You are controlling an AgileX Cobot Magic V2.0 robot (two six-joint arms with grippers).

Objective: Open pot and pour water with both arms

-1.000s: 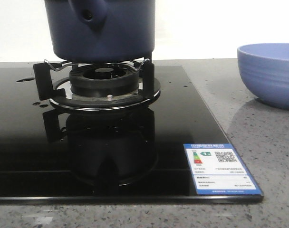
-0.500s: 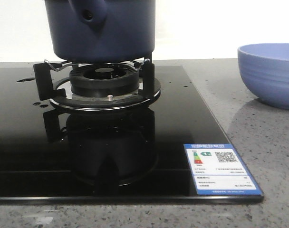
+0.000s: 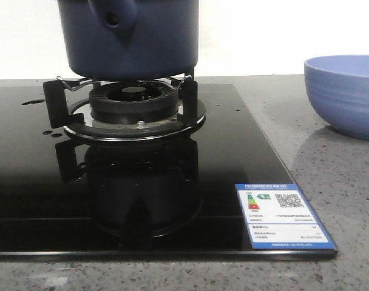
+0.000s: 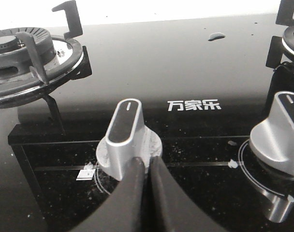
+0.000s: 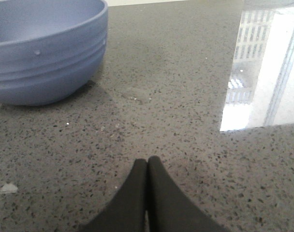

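Observation:
The dark navy pot [image 3: 133, 36] stands on the burner stand [image 3: 130, 100] of the black glass stove; its top and any lid are cut off above the front view. A rounded stub with a small hole [image 3: 113, 18] faces me. Neither gripper shows in the front view. In the left wrist view my left gripper [image 4: 146, 162] is shut and empty, its tips right by a silver stove knob [image 4: 125, 135]. In the right wrist view my right gripper [image 5: 147, 162] is shut and empty, low over the grey stone counter [image 5: 185, 96].
A light blue ribbed bowl [image 3: 345, 94] sits on the counter to the right of the stove, also in the right wrist view [image 5: 45, 48]. A second silver knob [image 4: 282, 130] and another burner [image 4: 26, 63] show in the left wrist view. A label sticker [image 3: 284, 215] marks the stove's front right corner.

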